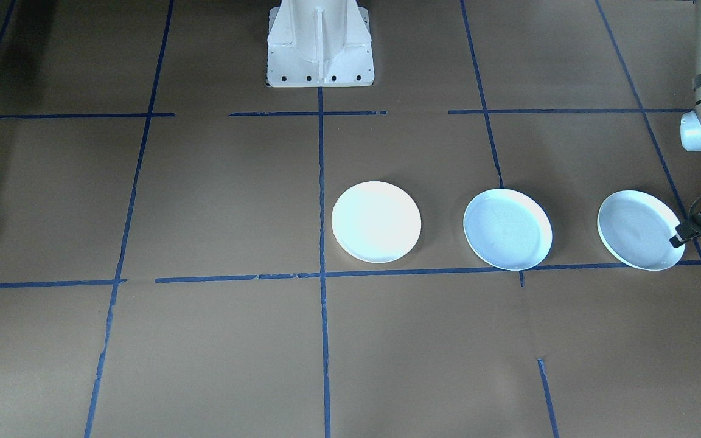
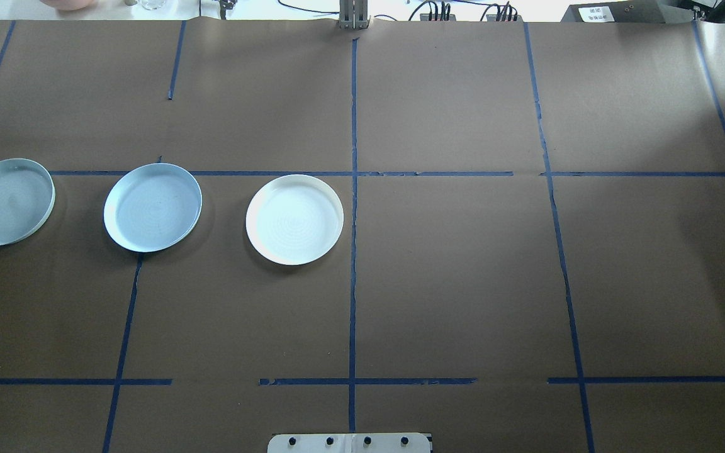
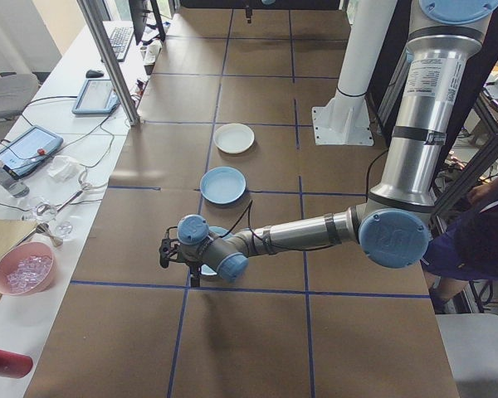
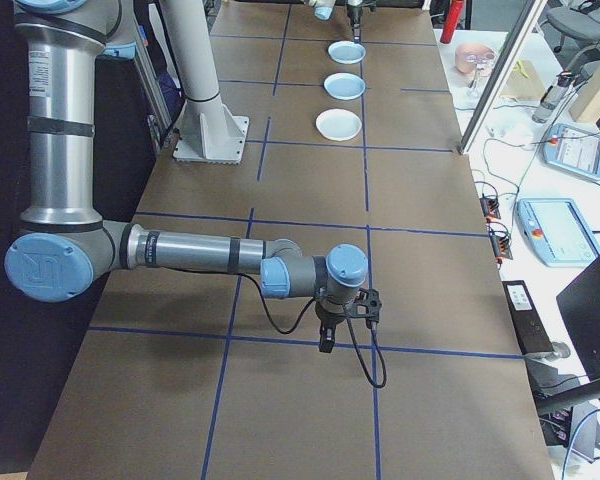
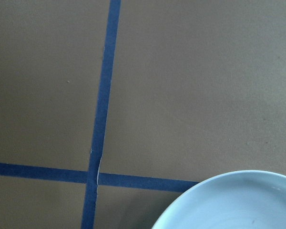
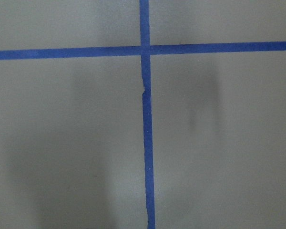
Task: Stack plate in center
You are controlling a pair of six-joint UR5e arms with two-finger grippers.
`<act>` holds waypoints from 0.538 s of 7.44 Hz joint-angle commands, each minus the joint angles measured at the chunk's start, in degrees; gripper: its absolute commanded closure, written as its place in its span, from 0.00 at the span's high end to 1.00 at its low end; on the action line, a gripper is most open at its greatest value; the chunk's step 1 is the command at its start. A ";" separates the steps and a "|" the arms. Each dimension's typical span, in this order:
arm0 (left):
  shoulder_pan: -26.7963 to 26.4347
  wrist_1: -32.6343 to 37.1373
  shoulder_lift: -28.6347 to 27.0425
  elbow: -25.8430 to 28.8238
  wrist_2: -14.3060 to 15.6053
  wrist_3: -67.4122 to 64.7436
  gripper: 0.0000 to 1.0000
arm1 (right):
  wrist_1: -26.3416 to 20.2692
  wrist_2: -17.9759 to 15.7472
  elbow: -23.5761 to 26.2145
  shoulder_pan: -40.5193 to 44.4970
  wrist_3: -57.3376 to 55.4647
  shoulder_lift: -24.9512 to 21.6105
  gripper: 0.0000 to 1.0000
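My left gripper [image 1: 679, 236] sits at the outer rim of the outermost plate [image 1: 639, 229], on the side away from the white plate [image 1: 376, 221], low over the table. One dark fingertip overlaps the rim, but I cannot tell whether the fingers are spread or closed on it. The three plates lie in a row along a blue tape line [image 1: 423, 272]: the white plate nearest the table's centre, the middle blue plate [image 1: 507, 229] next out, then the outermost plate beside my hand, each apart from its neighbour. As I judge it, the carry must run straight along that row toward the white plate, and the middle blue plate lies directly in the path, so I would have to lift clear over it. My right gripper [image 4: 346, 322] hangs well away from the white plate over bare table; I cannot tell its state either, and my left arm is plainly the nearer one.
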State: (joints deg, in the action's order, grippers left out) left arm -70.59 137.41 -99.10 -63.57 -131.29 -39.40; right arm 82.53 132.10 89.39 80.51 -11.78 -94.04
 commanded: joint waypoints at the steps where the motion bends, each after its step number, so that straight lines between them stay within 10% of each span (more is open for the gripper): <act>1: 1.24 0.31 -0.04 0.99 0.07 0.20 0.93 | 0.00 0.00 0.00 0.00 0.00 0.00 1.00; 2: 1.24 0.31 -0.04 1.34 0.07 0.46 0.92 | 0.00 0.00 0.00 0.00 0.00 0.00 1.00; 4: 1.24 0.31 -0.04 1.61 -0.02 0.64 0.57 | 0.00 0.00 0.00 0.00 0.00 0.00 1.00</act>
State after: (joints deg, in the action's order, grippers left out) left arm -69.39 137.72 -99.14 -62.24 -131.28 -38.90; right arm 82.53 132.10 89.39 80.51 -11.78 -94.04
